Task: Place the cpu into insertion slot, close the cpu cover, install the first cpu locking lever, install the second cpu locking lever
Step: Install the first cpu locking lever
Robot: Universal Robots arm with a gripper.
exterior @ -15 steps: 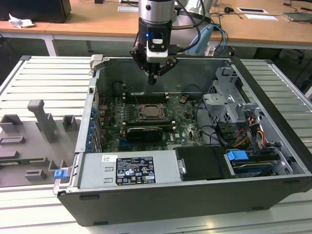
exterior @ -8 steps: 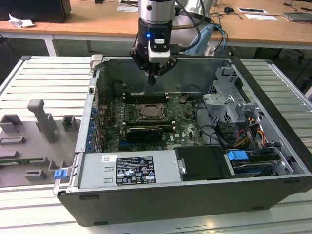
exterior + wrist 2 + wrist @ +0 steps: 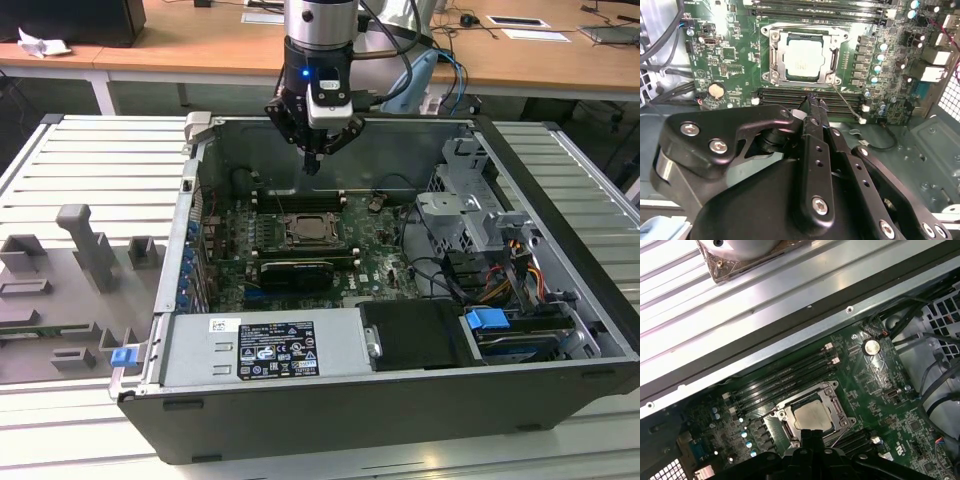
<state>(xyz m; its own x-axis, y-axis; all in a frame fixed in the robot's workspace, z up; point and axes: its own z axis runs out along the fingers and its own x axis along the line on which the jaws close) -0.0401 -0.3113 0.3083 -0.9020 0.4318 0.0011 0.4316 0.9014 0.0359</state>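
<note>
The cpu (image 3: 802,57), a pale silver square, lies in the insertion slot (image 3: 771,75) on the green board. The silvery cpu cover (image 3: 774,52) lies flat around it, and the chip's face shows through its window. A thin wire lever (image 3: 845,102) sticks out from one corner of the socket, slanting away over the board. My gripper (image 3: 815,101) hangs above the board beside the socket, fingers shut together on nothing. In the exterior view the gripper (image 3: 312,163) is well above the cpu (image 3: 305,231), toward the case's far wall. In the first wrist view the fingertips overlap the cpu's (image 3: 812,417) near edge.
Long black memory slots (image 3: 815,12) flank the socket on two sides. A long black expansion card (image 3: 295,272) lies nearer the camera. A metal drive cage (image 3: 465,210) and cables (image 3: 435,270) stand at the exterior view's right. The power supply (image 3: 265,345) lines the near wall. Grey fixtures (image 3: 90,250) sit outside.
</note>
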